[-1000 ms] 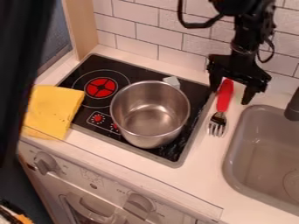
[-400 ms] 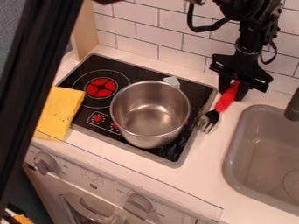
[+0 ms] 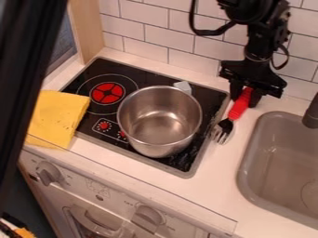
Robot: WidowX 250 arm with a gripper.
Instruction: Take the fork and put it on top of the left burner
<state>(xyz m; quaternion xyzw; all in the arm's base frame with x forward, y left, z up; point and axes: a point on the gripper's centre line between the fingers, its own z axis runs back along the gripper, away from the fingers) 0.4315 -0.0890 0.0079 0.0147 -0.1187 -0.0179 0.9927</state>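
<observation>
Clutching the fork (image 3: 238, 110) by its red handle, the gripper (image 3: 245, 98) hangs between the right edge of the cooktop (image 3: 188, 174) and the sink (image 3: 246, 160); grasp apparently done, carry and release at the left burner (image 3: 107, 93) undone.

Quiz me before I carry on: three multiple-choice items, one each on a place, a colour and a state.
1. Where is the pot?
A) in the sink
B) on the stove
C) in the gripper

2. What colour is the handle of the fork?
A) yellow
B) blue
C) red

3. How is the gripper?
A) shut on the fork
B) shut on the pot
C) wide open

1 B: it stands beside the uncovered left burner.
2 C: red shows below the gripper.
3 A: its fingers closely flank the handle.
</observation>
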